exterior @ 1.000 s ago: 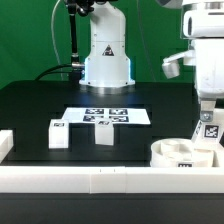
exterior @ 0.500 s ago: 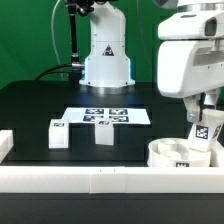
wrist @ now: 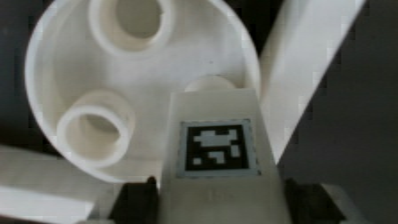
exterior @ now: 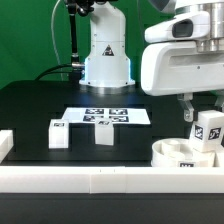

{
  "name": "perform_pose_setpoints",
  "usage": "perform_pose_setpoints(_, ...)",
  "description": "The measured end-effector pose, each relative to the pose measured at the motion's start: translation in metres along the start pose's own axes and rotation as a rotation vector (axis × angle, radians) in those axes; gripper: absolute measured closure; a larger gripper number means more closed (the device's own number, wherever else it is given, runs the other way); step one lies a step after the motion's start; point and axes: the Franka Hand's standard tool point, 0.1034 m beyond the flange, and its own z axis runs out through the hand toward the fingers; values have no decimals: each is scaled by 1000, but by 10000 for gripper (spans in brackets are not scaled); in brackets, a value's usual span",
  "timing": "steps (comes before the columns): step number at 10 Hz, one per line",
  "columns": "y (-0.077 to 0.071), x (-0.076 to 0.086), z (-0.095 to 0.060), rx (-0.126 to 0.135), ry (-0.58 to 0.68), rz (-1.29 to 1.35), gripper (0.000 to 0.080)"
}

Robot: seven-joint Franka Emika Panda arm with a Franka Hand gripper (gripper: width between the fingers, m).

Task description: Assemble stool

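The stool's round white seat [exterior: 178, 154] lies at the exterior view's right, against the front rail, with its holes facing up. My gripper [exterior: 204, 108] is shut on one white leg [exterior: 208, 134] and holds it just above the seat's right side, tag facing outward. In the wrist view the tagged leg [wrist: 217, 140] runs out from between my two dark fingers [wrist: 139, 200], over the seat [wrist: 151, 85] and its round holes [wrist: 93, 130]. Two more legs [exterior: 58, 133] [exterior: 104, 130] stand on the black table at centre left.
The marker board [exterior: 106, 116] lies flat behind the two standing legs. White border rails run along the front [exterior: 100, 181] and left [exterior: 5, 144] edges. The arm's base [exterior: 105, 55] stands at the back. A rail [wrist: 294, 70] passes beside the seat.
The arm's white wrist body has turned in place. The held leg has turned in place above the seat, tags now showing on two of its faces.
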Motion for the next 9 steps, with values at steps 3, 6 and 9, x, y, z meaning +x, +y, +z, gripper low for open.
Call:
perform_pose_setpoints(3,0,0,0,1,0,311,461)
perform_pose_setpoints(6,2,0,0,12,0,534,461)
perform_pose_setpoints(9,2,-1,0,28,-5,760,461)
